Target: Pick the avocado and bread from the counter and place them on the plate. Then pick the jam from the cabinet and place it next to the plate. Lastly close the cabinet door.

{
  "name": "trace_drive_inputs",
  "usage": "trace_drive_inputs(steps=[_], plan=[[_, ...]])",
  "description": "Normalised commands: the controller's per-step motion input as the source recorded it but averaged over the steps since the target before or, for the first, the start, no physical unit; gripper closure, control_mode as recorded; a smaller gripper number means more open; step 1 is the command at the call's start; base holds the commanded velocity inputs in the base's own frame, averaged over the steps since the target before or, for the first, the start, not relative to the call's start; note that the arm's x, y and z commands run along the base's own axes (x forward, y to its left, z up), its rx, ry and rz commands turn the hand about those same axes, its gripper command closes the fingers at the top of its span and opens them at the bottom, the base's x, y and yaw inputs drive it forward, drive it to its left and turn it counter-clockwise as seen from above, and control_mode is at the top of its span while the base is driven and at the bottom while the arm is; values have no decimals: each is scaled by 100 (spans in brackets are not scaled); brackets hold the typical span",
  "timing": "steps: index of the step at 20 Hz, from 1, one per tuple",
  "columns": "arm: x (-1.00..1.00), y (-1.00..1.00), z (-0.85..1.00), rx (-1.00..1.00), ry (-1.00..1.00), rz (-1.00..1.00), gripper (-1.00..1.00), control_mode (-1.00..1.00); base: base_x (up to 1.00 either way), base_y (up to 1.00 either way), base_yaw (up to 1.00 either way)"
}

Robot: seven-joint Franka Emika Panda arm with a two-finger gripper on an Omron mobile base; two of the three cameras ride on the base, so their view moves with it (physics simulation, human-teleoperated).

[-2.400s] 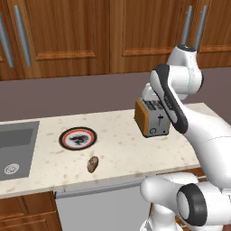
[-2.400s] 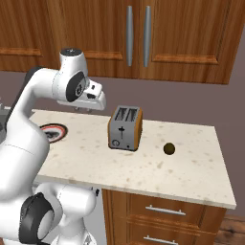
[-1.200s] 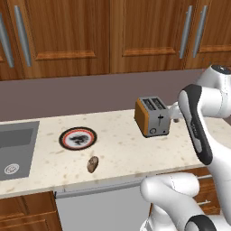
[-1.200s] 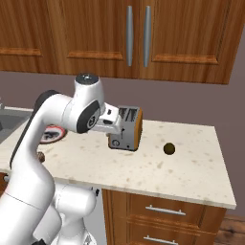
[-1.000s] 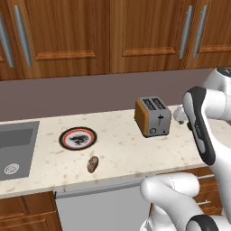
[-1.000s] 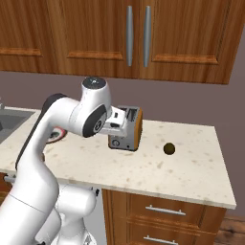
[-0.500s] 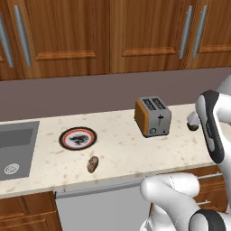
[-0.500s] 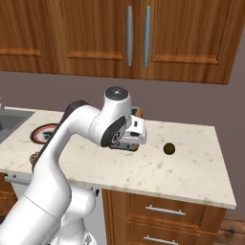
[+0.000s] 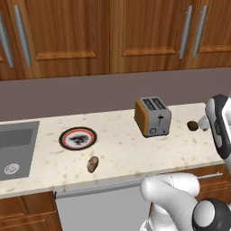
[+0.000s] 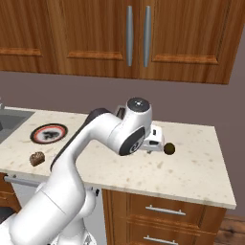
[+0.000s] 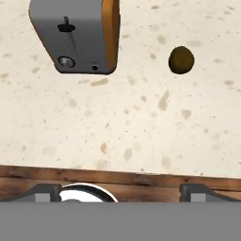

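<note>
Brown bread [image 9: 92,164], long axis tilted

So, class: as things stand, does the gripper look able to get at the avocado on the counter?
Probably yes. The gripper is open and hangs beside the avocado, which lies alone on bare counter. The toaster stands off to one side, apart from it.

We saw the arm swing from above the toaster [image 9: 153,116] rightward and down, bringing the gripper [image 10: 154,142] close beside the avocado [image 10: 169,149], at its 9 o'clock
</note>
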Motion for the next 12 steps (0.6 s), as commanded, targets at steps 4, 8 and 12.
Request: trace_drive_inputs(steps=[4,8,12], plan=[[33,-46,-25,0,0,0,-100,-100,0,0,0],[44,-39,-22,0,0,0,-100,-100,0,0,0],[53,-28,-23,0,0,0,-100,-100,0,0,0]])
